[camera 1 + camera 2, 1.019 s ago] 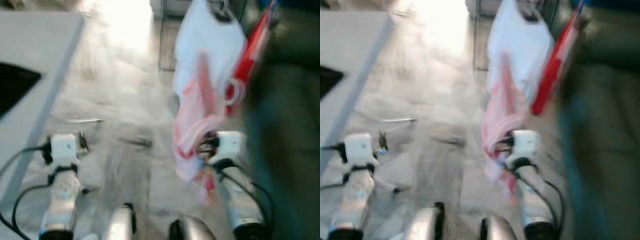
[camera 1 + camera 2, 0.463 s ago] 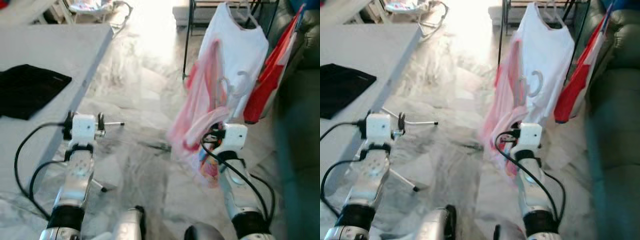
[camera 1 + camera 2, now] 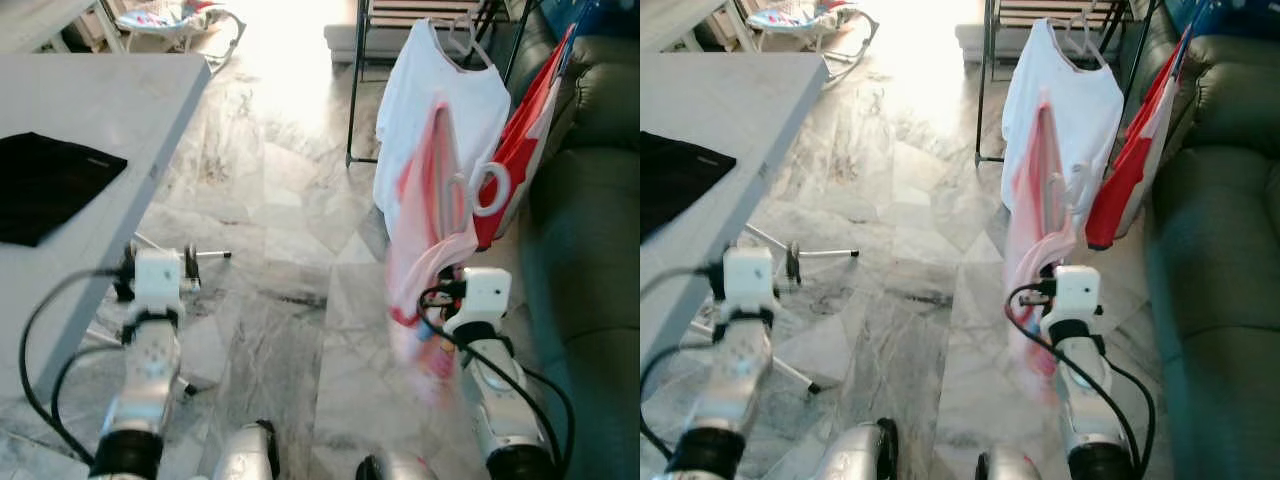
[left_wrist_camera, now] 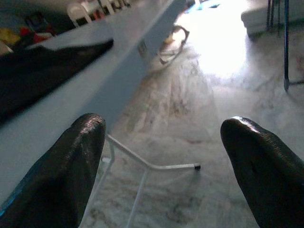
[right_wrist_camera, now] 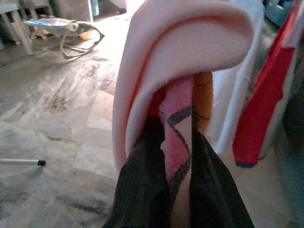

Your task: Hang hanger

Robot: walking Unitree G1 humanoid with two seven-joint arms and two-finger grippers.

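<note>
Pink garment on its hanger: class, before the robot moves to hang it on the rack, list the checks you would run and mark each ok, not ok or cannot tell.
1. Right gripper shut on the pink garment: ok.
2. White hanger hook free to catch: ok.
3. Hook already over the rack: not ok.
4. Free rail space beside the white shirt: cannot tell.
5. Left gripper open, holding nothing: ok.

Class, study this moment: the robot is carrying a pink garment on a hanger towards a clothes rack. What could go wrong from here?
1. The right gripper pinches the pink garment itself, so cloth might slip off the hanger.
2. The white shirt and red garment already crowd the rack; the hook could snag them.
3. The garment trails low and may catch.
</note>
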